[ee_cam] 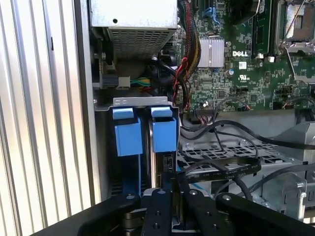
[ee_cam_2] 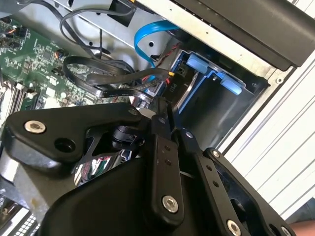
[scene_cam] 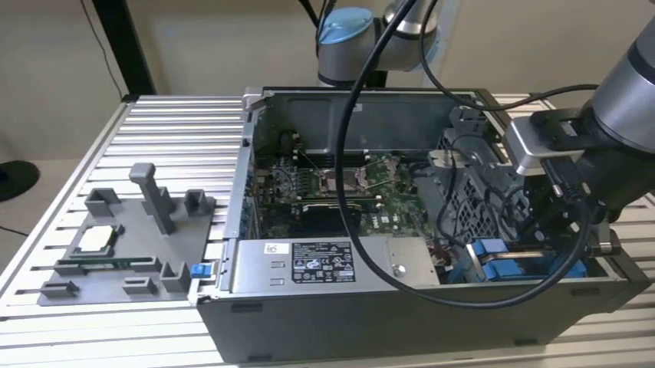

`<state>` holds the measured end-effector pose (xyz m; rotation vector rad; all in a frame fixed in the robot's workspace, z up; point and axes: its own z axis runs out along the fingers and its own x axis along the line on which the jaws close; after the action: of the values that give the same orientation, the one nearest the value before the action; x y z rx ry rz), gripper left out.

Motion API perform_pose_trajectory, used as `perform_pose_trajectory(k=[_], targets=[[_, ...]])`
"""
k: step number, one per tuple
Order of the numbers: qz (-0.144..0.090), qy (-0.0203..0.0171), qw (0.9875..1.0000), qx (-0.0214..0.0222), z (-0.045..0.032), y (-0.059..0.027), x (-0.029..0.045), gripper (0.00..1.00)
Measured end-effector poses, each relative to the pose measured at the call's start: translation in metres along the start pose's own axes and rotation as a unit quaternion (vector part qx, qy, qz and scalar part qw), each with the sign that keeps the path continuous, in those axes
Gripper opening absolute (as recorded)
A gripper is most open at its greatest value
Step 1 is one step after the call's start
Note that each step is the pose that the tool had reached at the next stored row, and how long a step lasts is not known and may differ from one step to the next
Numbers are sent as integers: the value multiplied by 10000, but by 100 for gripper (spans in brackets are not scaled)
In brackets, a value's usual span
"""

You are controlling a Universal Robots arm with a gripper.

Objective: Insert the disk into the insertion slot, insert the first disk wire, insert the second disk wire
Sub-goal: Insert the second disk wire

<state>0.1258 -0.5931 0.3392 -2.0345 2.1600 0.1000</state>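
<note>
- Nearest the exterior camera is the open computer case (scene_cam: 409,314), sitting on a ribbed metal table (scene_cam: 174,123). A grey power supply box (scene_cam: 327,264) with a white label sits along its near wall.
- Off to the exterior view's left there's a grey fixture tray (scene_cam: 123,249) with upright posts.
- At the case's near corner on the exterior view's right, the insertion slot (scene_cam: 511,268) shows blue fittings, and the arm's wrist hangs right above it.
- The first wrist view gives what the exterior can't: two blue carrier tabs side by side in the insertion slot (ee_cam: 135,105), with the disk (ee_cam: 158,169) standing on edge under one tab.
- The gripper (ee_cam: 172,194) is pinched closed, fingers together on a thin black wire (ee_cam: 221,169) just beside the disk.
- The second wrist view shows the closed fingers (ee_cam_2: 165,147) and a blue ribbon cable (ee_cam_2: 147,32) looping beyond.
- Further back, the green motherboard (scene_cam: 338,188).
</note>
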Motion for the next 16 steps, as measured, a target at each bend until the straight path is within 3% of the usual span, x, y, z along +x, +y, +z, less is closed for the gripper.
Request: perform_pose_trajectory(k=[16], targets=[[0, 1, 10000, 0, -22, 0, -27, 0]])
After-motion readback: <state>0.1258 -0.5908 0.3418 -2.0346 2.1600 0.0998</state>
